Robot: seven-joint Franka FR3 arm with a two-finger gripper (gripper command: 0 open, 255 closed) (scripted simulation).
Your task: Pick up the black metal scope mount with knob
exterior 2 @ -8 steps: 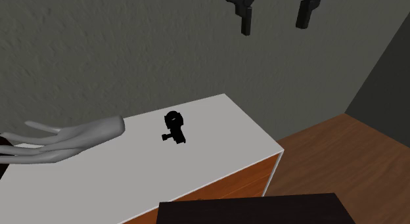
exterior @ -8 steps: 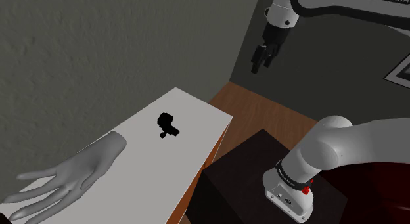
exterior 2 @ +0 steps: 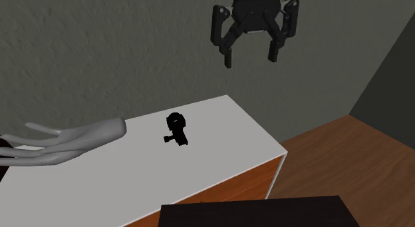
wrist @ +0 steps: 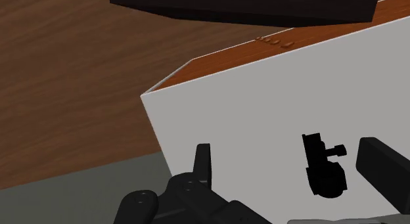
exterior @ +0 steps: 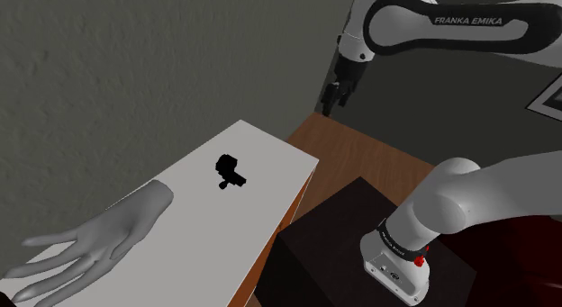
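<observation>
- A pale grey model hand (exterior: 90,247) is lying flat on the white worktop (exterior: 270,184) at the shoulder view's far left. Its fingers are pointing toward 8 o'clock.
- The black scope mount (exterior: 228,173) is sitting on the worktop at about 2 o'clock from the model hand, well apart from it. It is resting nearer the worktop's far end, with bare white surface all around it.
- The worktop's side is showing an orange-brown wood front (exterior 2: 256,182), and a brown wooden floor (exterior 2: 346,159) is lying beyond it at about 2 o'clock.
- The black end effector (exterior 2: 250,60) is hanging in the air at about 1 o'clock from the scope mount, high above it and in front of the dark grey wall (exterior 2: 100,52).
- Its two fingers are spread wide apart, gripping nothing.
- In the wrist view the scope mount is showing between the two fingers (wrist: 202,163), closer to one of them, with neither touching it.
- The white arm (exterior: 468,22) is reaching across the top of the shoulder view, rising from the dark box stand (exterior: 342,229) at 4 o'clock.
</observation>
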